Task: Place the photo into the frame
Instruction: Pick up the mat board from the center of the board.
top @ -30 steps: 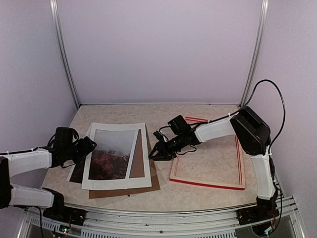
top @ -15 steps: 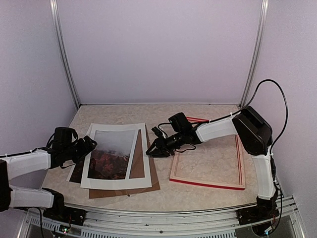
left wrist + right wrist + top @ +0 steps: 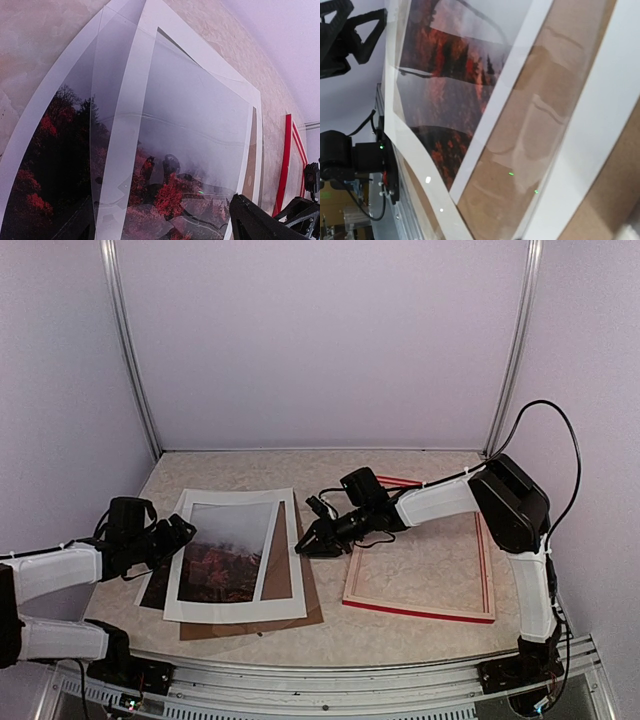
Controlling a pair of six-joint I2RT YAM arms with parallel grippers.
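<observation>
The photo (image 3: 213,562) lies under a white mat board (image 3: 232,609), its red foliage and grey mist showing through the window, and its dark end pokes out at the left (image 3: 154,587). In the left wrist view the photo (image 3: 172,192) sits close below my left gripper (image 3: 157,215), whose fingers stand wide apart with nothing held. From above, the left gripper (image 3: 183,532) is at the mat's left edge. My right gripper (image 3: 304,544) hovers at the mat's right edge, fingers too small to read. The frame (image 3: 418,611) lies back up at the right.
A brown backing board (image 3: 312,592) lies under the mat, seen close in the right wrist view (image 3: 530,140). A glossy clear sheet (image 3: 102,130) seems to lie over mat and photo. The frame's red edge (image 3: 286,160) shows to the right. Walls enclose the table.
My right gripper has moved only slightly at the mat's right edge. The left arm has hardly moved.
</observation>
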